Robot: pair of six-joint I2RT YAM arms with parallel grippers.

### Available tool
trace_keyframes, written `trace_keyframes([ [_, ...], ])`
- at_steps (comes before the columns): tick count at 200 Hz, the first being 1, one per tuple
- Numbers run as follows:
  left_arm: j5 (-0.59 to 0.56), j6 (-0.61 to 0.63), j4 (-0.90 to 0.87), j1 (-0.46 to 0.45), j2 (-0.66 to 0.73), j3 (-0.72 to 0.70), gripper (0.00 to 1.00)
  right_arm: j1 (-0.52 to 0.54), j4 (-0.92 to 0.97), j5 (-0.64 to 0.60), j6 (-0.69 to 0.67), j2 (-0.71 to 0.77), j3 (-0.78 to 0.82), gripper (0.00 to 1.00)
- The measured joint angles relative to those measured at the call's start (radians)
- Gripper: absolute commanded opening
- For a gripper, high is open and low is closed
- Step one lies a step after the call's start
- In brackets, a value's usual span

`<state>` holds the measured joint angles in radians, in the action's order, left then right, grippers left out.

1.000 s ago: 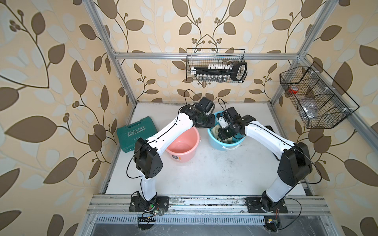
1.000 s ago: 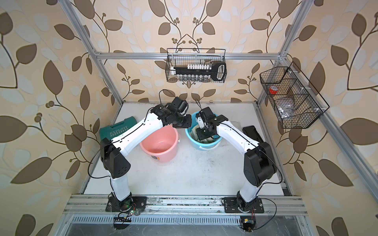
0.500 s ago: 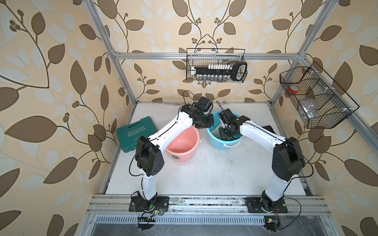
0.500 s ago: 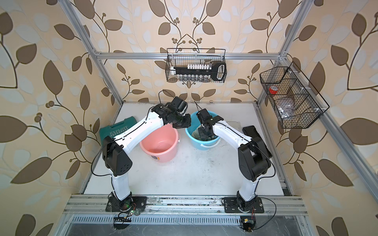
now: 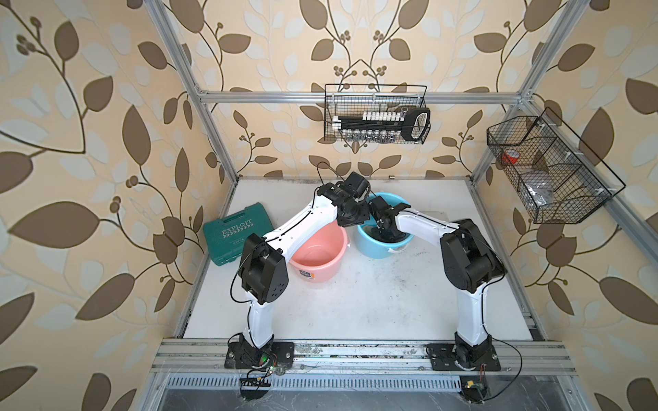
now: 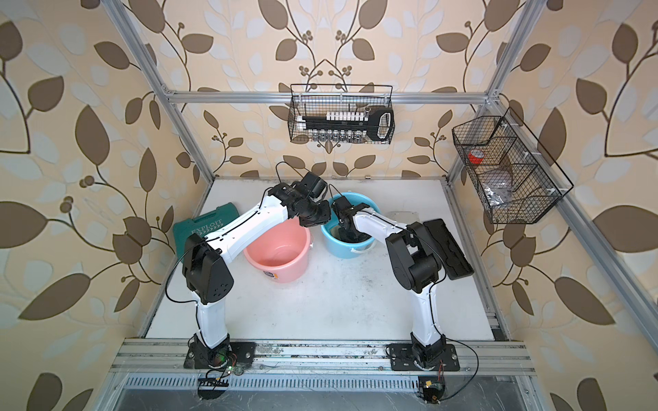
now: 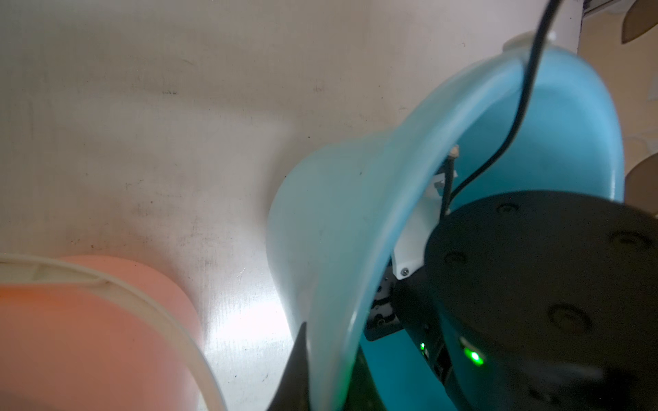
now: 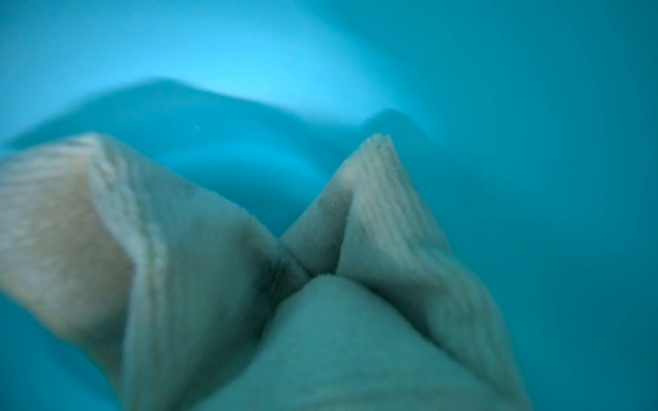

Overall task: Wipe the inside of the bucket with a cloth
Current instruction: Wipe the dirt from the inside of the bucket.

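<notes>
Two buckets side by side: pink bucket (image 5: 320, 265), blue bucket (image 5: 374, 249); left gripper (image 7: 329, 377) clamped tight on blue bucket rim, pink side; right gripper (image 5: 385, 231) down inside blue bucket, closed on bunched cloth (image 8: 320, 320); cloth wholly inside, wrist view blurred

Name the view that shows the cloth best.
Right wrist view: the terry cloth takes up its lower part, bunched inside the blue bucket. In both top views the right arm mostly hides it; the left wrist view shows none.
</notes>
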<state>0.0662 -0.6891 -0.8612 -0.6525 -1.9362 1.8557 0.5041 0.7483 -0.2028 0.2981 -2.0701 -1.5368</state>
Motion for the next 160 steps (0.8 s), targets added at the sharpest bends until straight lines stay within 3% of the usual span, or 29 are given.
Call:
trace_keyframes([
  [35, -0.006, -0.013, -0.005, 0.001, 0.006, -0.014, 0.00, -0.010, -0.092, 0.179, 0.021, 0.027, 0.045, 0.00],
  [69, -0.018, -0.032, -0.011, 0.008, 0.009, -0.036, 0.00, -0.014, -0.148, 0.446, 0.030, 0.009, 0.048, 0.00],
  [102, -0.018, -0.045, -0.019, 0.010, 0.028, -0.061, 0.00, -0.024, -0.150, 0.620, -0.029, 0.008, 0.069, 0.00],
  [136, -0.014, -0.025, -0.043, -0.004, 0.034, -0.060, 0.00, -0.026, -0.081, 0.654, -0.127, 0.071, 0.113, 0.00],
  [160, -0.004, -0.002, -0.045, -0.024, 0.034, -0.060, 0.00, -0.012, -0.010, 0.523, -0.163, 0.180, 0.126, 0.00],
])
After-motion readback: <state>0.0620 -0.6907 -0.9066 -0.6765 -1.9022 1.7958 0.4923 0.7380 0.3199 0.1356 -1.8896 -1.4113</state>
